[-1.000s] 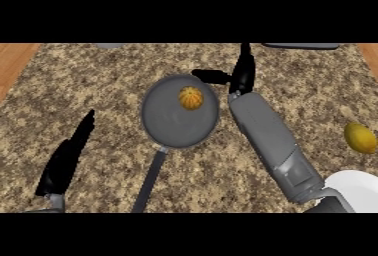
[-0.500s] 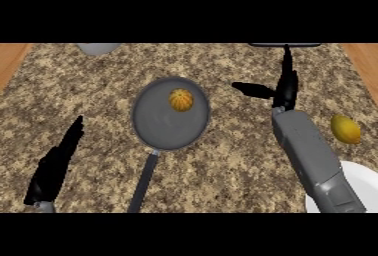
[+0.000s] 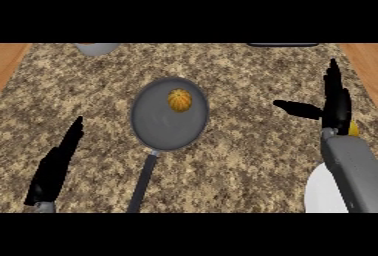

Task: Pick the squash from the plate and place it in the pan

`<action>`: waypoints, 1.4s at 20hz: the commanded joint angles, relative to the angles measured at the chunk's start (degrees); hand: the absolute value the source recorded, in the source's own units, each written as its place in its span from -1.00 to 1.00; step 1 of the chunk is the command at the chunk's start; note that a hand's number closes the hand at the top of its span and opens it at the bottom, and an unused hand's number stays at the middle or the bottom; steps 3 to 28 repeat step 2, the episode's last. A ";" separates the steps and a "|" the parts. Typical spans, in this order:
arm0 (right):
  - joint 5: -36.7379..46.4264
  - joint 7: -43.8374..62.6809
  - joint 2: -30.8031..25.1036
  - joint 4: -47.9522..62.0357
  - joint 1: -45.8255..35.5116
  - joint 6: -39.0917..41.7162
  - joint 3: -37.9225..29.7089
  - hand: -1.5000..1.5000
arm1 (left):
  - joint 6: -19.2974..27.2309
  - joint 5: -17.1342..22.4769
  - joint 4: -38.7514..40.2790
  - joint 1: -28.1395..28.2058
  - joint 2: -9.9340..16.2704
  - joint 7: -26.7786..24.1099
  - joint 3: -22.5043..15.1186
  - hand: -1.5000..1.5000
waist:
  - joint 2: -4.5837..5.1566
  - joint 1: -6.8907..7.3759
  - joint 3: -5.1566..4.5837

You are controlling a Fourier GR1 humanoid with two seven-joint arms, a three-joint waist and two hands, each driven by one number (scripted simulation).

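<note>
A small orange-yellow squash (image 3: 179,99) lies inside the grey pan (image 3: 164,132), in its far half. The pan's dark handle runs toward the view's lower edge. My right hand (image 3: 336,102) stands open at the right, fingers straight up and thumb out to the left, well apart from the pan and holding nothing. The white plate (image 3: 322,192) shows at the lower right, partly behind my right forearm. At the lower left my left hand (image 3: 57,164) rests open, fingers pointing up.
A yellow rounded object (image 3: 354,129) peeks out behind my right wrist. A grey bowl (image 3: 96,48) sits at the far left edge of the counter and a dark item (image 3: 283,45) at the far right. Wooden strips border the speckled counter on both sides.
My right hand has drawn away from the pan to the right, open and empty. The squash stays in the pan. The left hand has kept its place.
</note>
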 commanded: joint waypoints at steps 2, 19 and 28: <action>-1.73 0.97 -6.42 -6.94 5.64 7.38 -3.13 -1.00 | 0.67 -1.57 -3.21 3.59 -2.06 0.01 -2.14 0.00 | 0.03 0.26 0.02; -1.73 0.97 -6.42 -6.94 5.64 7.38 -3.13 -1.00 | 0.67 -1.57 -3.21 3.59 -2.06 0.01 -2.14 0.00 | 0.03 0.26 0.02; -1.73 0.97 -6.42 -6.94 5.64 7.38 -3.13 -1.00 | 0.67 -1.57 -3.21 3.59 -2.06 0.01 -2.14 0.00 | 0.03 0.26 0.02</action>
